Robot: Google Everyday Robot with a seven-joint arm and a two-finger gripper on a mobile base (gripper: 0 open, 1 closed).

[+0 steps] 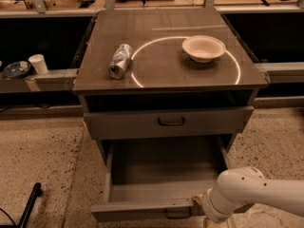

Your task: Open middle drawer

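The grey cabinet [166, 70] has its middle drawer [161, 175] pulled far out, with its bare grey inside showing and its dark loop handle [178, 214] at the bottom edge of the view. The top drawer [142, 125] above it stands slightly out, with its own dark handle [171, 121]. The bottom drawer is hidden under the open one. My white arm [247, 191] comes in from the lower right. My gripper [202, 205] is at the right end of the middle drawer's front, mostly hidden by the wrist.
A crushed silver can [119, 60] lies on the cabinet top at the left and a white bowl [203, 47] stands at the right. A white cup [38, 63] and a dark dish [16, 69] sit on a ledge at the left. A black rod [28, 205] lies on the speckled floor.
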